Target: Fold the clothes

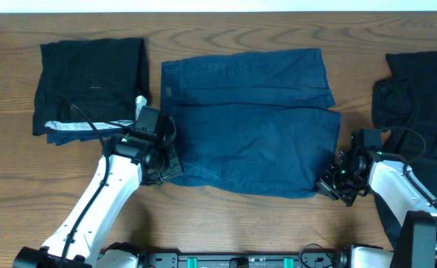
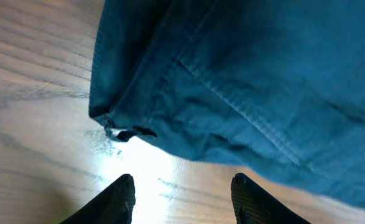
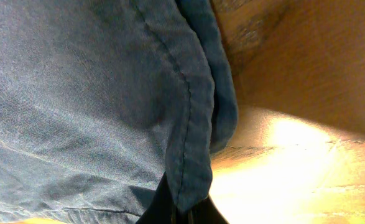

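Blue shorts lie spread in the middle of the wooden table, folded once. My left gripper is at their near left corner. In the left wrist view its fingers are open over bare wood, just short of the blue hem. My right gripper is at the near right corner. In the right wrist view its fingers are shut on the blue hem edge.
A folded black garment lies at the back left with a grey-blue piece under its near edge. Another black garment lies at the right edge, under the right arm.
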